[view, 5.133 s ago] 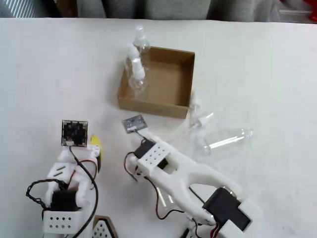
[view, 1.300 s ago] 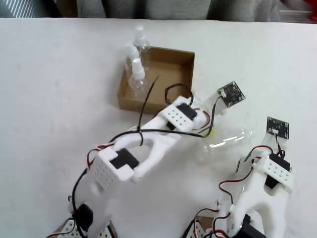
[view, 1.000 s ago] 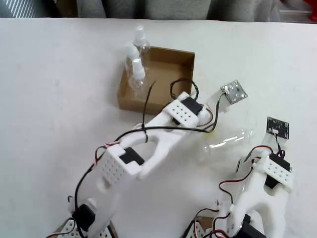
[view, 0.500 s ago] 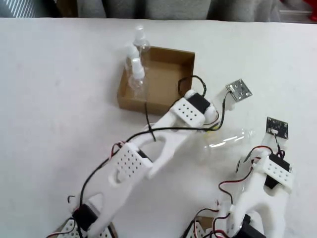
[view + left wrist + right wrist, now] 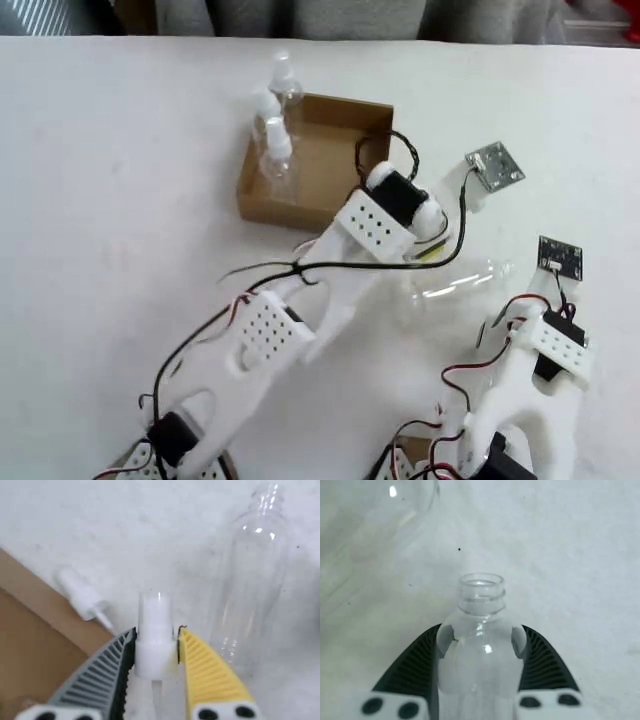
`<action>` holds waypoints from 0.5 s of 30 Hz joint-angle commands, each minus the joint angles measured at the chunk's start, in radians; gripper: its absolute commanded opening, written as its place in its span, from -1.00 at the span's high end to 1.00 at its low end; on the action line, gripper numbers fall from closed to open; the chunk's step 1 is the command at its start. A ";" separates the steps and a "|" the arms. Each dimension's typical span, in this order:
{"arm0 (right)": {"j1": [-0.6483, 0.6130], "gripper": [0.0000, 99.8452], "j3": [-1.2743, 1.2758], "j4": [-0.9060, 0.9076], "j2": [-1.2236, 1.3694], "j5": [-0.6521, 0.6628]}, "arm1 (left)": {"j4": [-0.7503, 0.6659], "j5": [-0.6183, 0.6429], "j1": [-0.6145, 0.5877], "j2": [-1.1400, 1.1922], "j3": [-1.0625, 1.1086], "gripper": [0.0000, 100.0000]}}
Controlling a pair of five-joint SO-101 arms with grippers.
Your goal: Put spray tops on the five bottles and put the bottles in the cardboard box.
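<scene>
From above, we see the left arm [image 5: 375, 222] beside the brown cardboard box [image 5: 340, 150], with a clear plastic bottle [image 5: 465, 280] lying nearby. At the left wrist, our left gripper [image 5: 155, 634] pinches a white spray top [image 5: 155, 612]. At the right wrist, the right gripper [image 5: 481, 632] clamps an uncapped clear bottle [image 5: 481, 592].

A white, evenly lit worktop [image 5: 90, 150] is spread across the high view. Along the top edge a band of grey shapes [image 5: 350, 15] is seen. A striped patch [image 5: 30, 15] and a brown piece [image 5: 135, 14] are seen at upper left, and a red patch [image 5: 610, 20] at upper right.
</scene>
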 commanded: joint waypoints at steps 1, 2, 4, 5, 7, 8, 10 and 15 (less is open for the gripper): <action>-0.013 0.95 -0.003 -0.021 -0.025 0.003 | 0.021 0.008 -0.004 -0.044 -0.068 0.94; -0.013 0.95 -0.003 -0.021 -0.025 0.003 | 0.021 0.008 -0.005 -0.053 -0.060 0.94; -0.013 0.95 -0.003 -0.021 -0.025 0.003 | 0.023 0.008 -0.005 -0.077 -0.035 0.94; -0.013 0.95 -0.003 -0.021 -0.025 0.003 | 0.023 0.008 -0.005 -0.101 -0.021 0.94; -0.013 0.95 -0.003 -0.021 -0.025 0.003 | 0.023 0.011 -0.008 -0.162 0.040 0.94; -0.013 0.95 -0.003 -0.021 -0.025 0.003 | 0.023 0.011 -0.010 -0.203 0.086 0.94; -0.013 0.95 -0.003 -0.021 -0.025 0.003 | 0.023 0.012 -0.019 -0.295 0.199 0.94; -0.013 0.95 -0.003 -0.022 -0.025 0.003 | 0.018 0.009 -0.039 -0.572 0.505 0.94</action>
